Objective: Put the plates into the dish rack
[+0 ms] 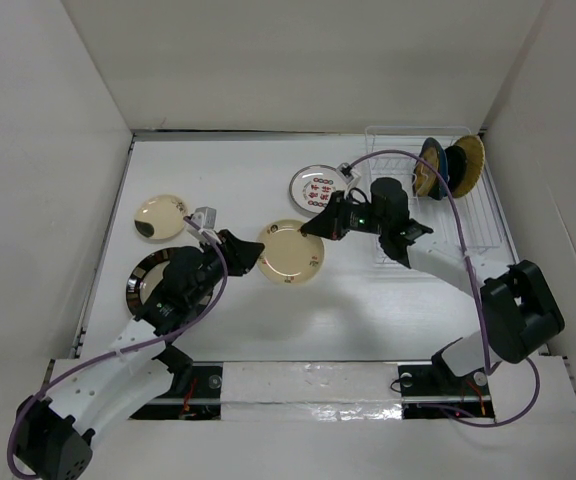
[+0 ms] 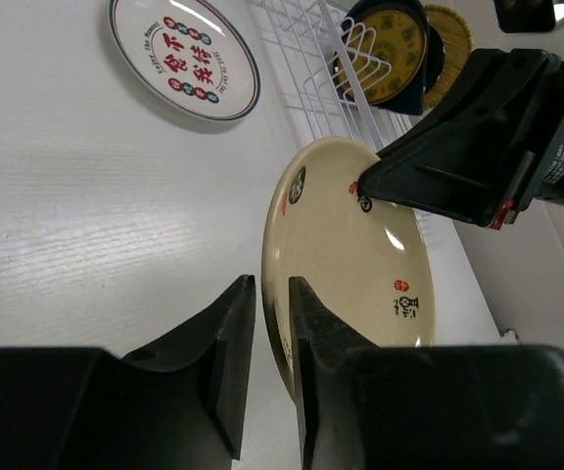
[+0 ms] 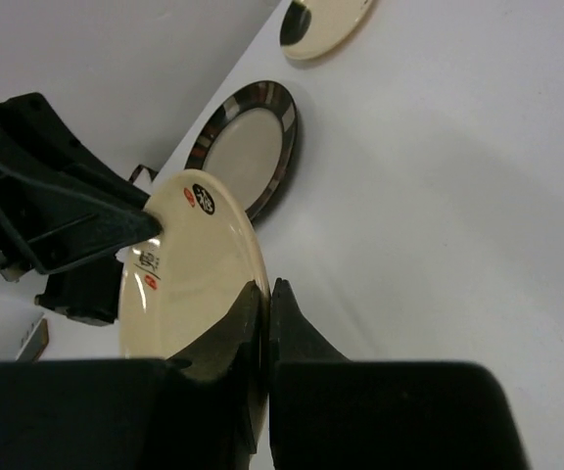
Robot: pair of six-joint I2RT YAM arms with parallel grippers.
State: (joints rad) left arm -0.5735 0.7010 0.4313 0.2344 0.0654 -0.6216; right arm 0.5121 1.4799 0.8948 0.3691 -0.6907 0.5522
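My left end effector [image 2: 271,286] is open around the near rim of the cream plate [image 2: 351,264], one finger on each side of the edge. My right end effector [image 3: 268,290] is pressed onto the opposite rim of that same plate, and only my right one grips it now, the two facing each other across it. From above, the plate sits mid-desk between my two arms, close to level. It is held clear of the surface.

The desk [image 1: 268,320] is plain white and matte, boxed in by white walls on the left, right and far sides. A glossy white strip runs along the near edge between my bases.

Just beyond the held plate lies the white plate with red-green marks [image 1: 320,187], flat on the desk and close beside my right end effector. To the left, the small cream dish [image 1: 160,216] with a dark patch lies flat. Nearer to me, the dark-rimmed plate [image 1: 145,283] is partly covered by my left arm.

The dish rack [image 1: 478,215] stands at the far right corner. At its far end the yellow patterned plate [image 1: 430,167] with a blue rim stands upright between the tines, and the woven yellow plate [image 1: 465,165] stands just behind it. My right arm and its purple cable [image 1: 463,215] cross over the rack's near part.
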